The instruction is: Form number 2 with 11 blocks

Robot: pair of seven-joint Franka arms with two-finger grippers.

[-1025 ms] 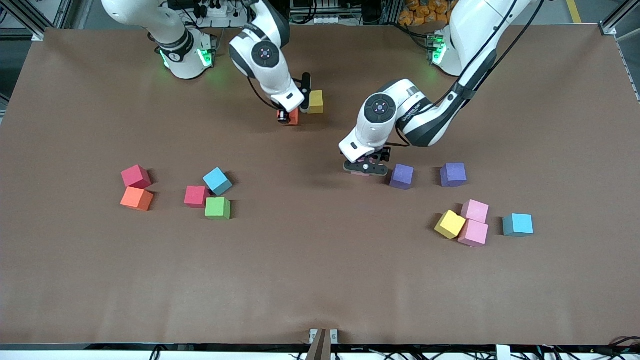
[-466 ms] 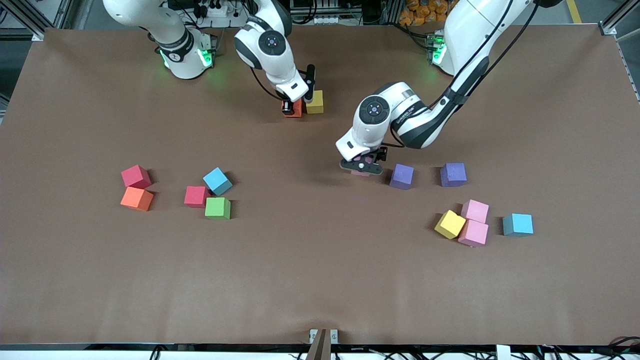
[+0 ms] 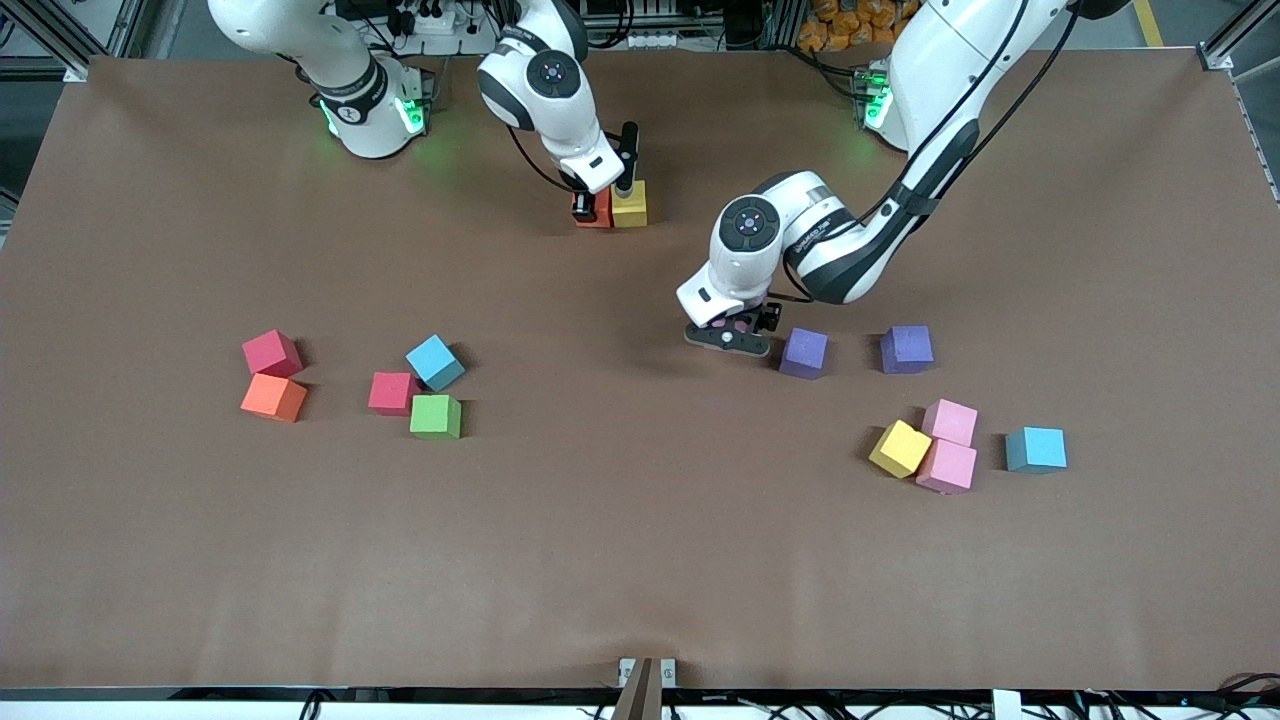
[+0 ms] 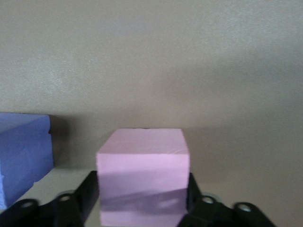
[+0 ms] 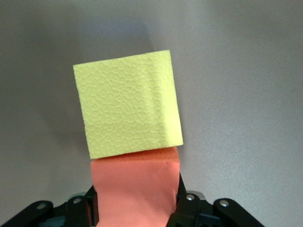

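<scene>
My right gripper [image 3: 598, 206] is shut on an orange block [image 5: 135, 184]. It holds that block against a yellow block [image 3: 631, 203] that rests on the table close to the robots' bases; the two touch side by side [image 5: 128, 101]. My left gripper [image 3: 728, 338] is down at the table's middle with its fingers closing on both sides of a pink block [image 4: 142, 161]. A purple block [image 3: 804, 352] stands just beside it, toward the left arm's end. The number 2 is out of view.
Loose blocks lie in two groups nearer the front camera. Crimson [image 3: 270, 352], orange [image 3: 273, 397], crimson [image 3: 392, 392], light blue [image 3: 435, 361] and green [image 3: 436, 416] lie toward the right arm's end. Purple [image 3: 906, 349], yellow [image 3: 899, 448], two pink [image 3: 948, 444] and light blue [image 3: 1036, 449] lie toward the left arm's end.
The right gripper has carried the orange block up against the yellow block. The left gripper's fingers have begun to close around the pink block.
</scene>
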